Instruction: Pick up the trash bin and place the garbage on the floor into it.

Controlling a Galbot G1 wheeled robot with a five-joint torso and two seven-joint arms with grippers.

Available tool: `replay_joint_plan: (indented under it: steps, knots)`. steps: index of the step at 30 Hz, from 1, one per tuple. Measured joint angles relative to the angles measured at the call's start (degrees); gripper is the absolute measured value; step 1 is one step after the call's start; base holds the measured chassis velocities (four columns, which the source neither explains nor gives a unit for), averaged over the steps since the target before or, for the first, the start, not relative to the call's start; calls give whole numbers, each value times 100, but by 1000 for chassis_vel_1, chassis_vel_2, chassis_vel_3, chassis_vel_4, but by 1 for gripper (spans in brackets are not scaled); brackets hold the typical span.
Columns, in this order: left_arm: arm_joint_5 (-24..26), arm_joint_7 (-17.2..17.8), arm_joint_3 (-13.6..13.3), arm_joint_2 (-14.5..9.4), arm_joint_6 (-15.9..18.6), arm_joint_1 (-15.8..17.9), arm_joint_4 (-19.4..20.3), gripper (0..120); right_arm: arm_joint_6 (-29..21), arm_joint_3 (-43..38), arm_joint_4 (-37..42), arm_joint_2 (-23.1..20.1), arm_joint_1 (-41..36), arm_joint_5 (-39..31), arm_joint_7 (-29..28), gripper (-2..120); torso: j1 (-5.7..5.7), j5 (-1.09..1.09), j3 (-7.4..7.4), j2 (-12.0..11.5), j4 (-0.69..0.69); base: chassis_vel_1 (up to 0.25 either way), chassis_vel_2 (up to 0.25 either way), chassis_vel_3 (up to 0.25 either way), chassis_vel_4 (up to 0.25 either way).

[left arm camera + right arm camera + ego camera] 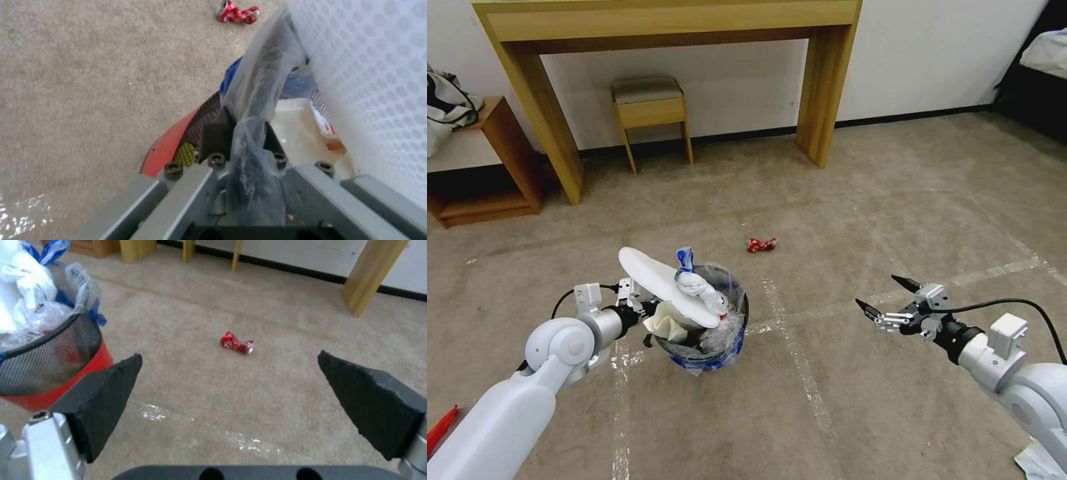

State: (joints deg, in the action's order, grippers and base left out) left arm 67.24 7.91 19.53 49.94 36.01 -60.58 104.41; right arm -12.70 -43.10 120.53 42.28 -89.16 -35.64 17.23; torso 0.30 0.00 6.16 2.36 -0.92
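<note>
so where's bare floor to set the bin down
Open carpet lies between the trash bin and the open right tool, and beyond the crushed red can toward the desk leg. It is crowded under the bin, at the left tool.

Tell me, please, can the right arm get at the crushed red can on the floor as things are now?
Probably yes: the right gripper is open, and bare carpet lies between it and the can; the trash bin is off to one side.
</note>
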Motion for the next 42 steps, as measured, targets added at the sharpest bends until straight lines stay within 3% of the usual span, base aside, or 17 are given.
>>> replay_joint_plan:
  steps: [26, 36, 42]
  knots:
    - [-135, -39, -75, 37, -78, 24, 13, 1, 98, -141, -88, 138, -162, 186, 61, 100, 0, 1, 0, 0, 0, 0, 0, 0, 0]
    - [-194, -168, -144, 67, -118, 101, -43, 1, 268, -1225, -827, -72, -822, 520, 400, 100, 0, 1, 0, 0, -2, 0, 0, 0, 0]
    - [-243, -291, -254, 8, -117, 256, -145, 1, 228, -1495, -1370, -549, -959, 773, 484, 100, 0, 3, 0, 0, -2, 0, 0, 0, 0]
